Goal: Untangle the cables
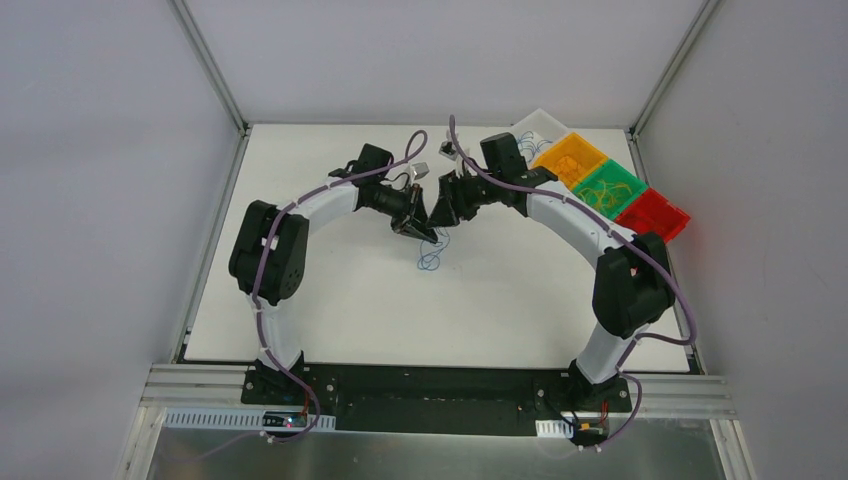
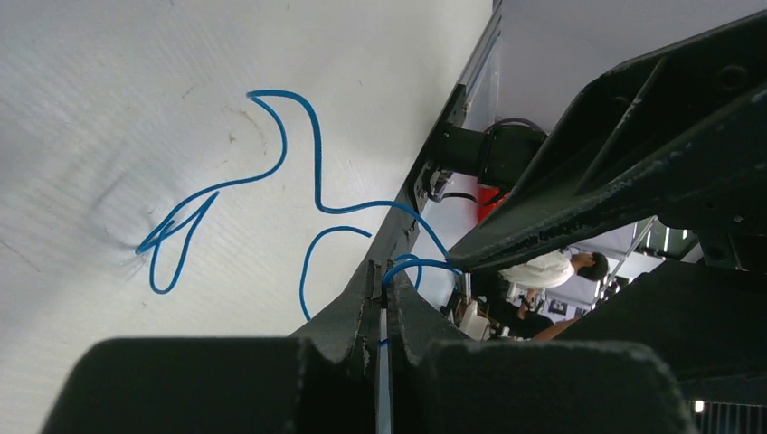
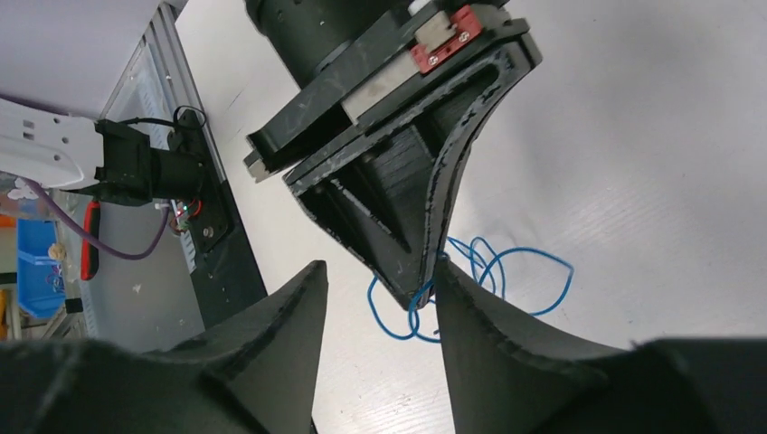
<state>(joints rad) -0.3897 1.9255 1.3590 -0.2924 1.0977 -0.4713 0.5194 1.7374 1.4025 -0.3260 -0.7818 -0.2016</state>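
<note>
The risk was that the right gripper (image 3: 378,271), spread wide around the tip of the left gripper (image 2: 382,276), would clamp that tip instead of the thin blue cable (image 1: 431,258), or that pulling would cinch its loops. The left gripper was pressed together, pinching the cable, whose loops lay on the desk (image 1: 330,300) below both grippers.

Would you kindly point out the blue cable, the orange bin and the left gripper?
blue cable (image 2: 317,172): left wrist view, its middle stretch.
orange bin (image 1: 590,147): top external view, its far rim.
left gripper (image 2: 384,271): left wrist view, between the jaws' tips.
</note>
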